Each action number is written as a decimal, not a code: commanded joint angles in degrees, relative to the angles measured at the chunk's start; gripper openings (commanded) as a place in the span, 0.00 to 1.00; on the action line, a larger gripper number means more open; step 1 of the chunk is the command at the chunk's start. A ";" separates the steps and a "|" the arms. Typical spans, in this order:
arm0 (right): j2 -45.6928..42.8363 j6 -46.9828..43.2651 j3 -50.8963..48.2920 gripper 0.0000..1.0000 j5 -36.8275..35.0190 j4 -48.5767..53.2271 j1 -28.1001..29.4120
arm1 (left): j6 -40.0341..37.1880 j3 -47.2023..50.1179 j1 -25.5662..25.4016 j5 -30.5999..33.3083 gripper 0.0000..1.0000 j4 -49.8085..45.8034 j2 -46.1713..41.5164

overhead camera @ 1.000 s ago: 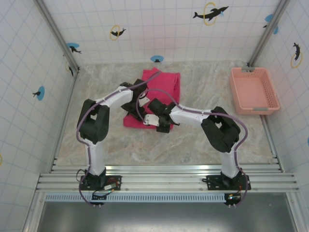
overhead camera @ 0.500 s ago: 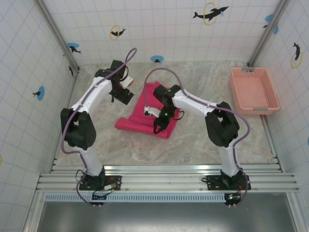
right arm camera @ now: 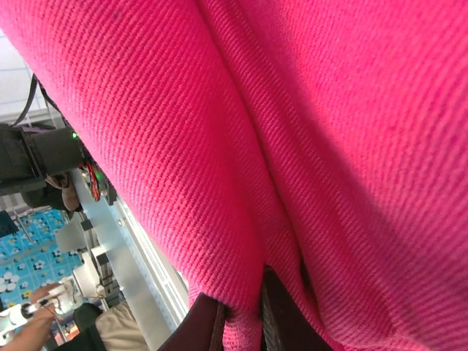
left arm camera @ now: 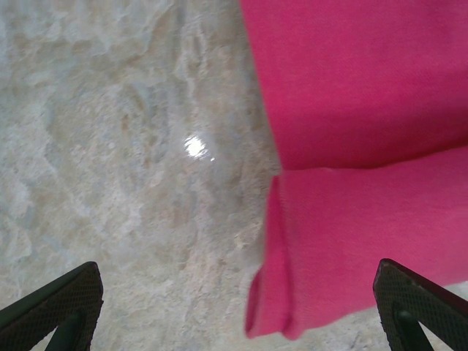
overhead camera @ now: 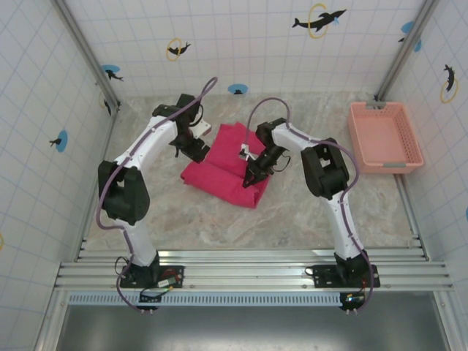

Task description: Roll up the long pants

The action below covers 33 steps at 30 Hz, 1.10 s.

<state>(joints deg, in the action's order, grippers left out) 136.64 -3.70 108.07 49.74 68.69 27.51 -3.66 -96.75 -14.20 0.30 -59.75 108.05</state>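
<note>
Robot lab test cell: 2 arms [overhead camera: 141, 152] on aluminium rail [overhead camera: 248, 276], tiled walls [overhead camera: 248, 51] with dolphin stickers [overhead camera: 319, 20]

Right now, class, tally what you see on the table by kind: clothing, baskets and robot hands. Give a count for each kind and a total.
Pants: 1
Basket: 1
Hands: 2 (left hand, right hand)
Total: 4

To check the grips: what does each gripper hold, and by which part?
The right gripper pinches a fold of the long pants near their right edge. The left gripper is open, holding nothing.
</note>
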 commanded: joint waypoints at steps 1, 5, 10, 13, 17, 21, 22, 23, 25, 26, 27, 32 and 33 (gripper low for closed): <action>2.69 1.66 3.63 0.07 -2.73 -0.35 -0.26 | 0.16 -1.78 -2.40 -3.29 0.97 -1.36 2.59; 3.20 1.42 5.39 0.08 -4.70 -0.17 -0.64 | 3.51 0.78 -2.58 -4.99 0.97 0.59 6.22; 2.31 0.41 7.52 0.09 -9.42 0.65 -0.79 | 5.14 2.14 -2.59 -3.72 0.97 0.64 11.50; 0.74 -0.34 8.05 0.14 -12.10 0.90 -0.78 | 5.15 1.42 -2.57 -3.29 0.97 0.59 14.45; -4.50 -3.24 8.18 0.31 -23.41 0.77 -0.08 | 5.07 -0.80 -2.54 -3.80 0.97 0.27 17.61; -16.46 -6.00 1.87 0.45 -33.43 -4.35 1.47 | 4.53 -3.31 -2.52 -3.76 0.98 -0.80 19.54; -19.28 -6.86 -0.36 0.47 -35.13 -5.33 2.38 | 4.40 -3.68 -2.50 -3.71 0.97 -0.99 19.80; -21.50 -8.10 -1.96 0.48 -36.65 -5.44 3.57 | 4.25 -4.03 -2.48 -3.63 0.97 -1.19 19.98; -25.26 -10.54 -6.19 0.53 -39.70 -6.48 7.31 | 3.93 -4.30 -2.34 -3.59 0.97 -1.34 20.18; -27.29 -11.54 -9.30 0.57 -42.42 -8.08 10.01 | 3.76 -4.24 -2.21 -3.55 0.97 -1.42 20.18; -29.28 -12.48 -12.83 0.62 -44.87 -10.64 12.54 | 3.63 -4.24 -2.24 -3.62 0.97 -1.44 20.17; -31.39 -15.18 -23.38 0.74 -54.79 -20.73 24.89 | 2.44 -4.23 -1.73 -3.47 0.97 -2.14 20.27; -30.35 -15.38 -23.79 0.74 -56.61 -21.76 26.04 | 2.25 -4.24 -1.84 -3.55 0.97 -2.28 20.35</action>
<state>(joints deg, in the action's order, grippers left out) 103.39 -16.45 87.00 2.09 52.53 52.40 -0.10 -100.36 -16.73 -5.28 -61.58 125.99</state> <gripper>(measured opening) 0.737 0.975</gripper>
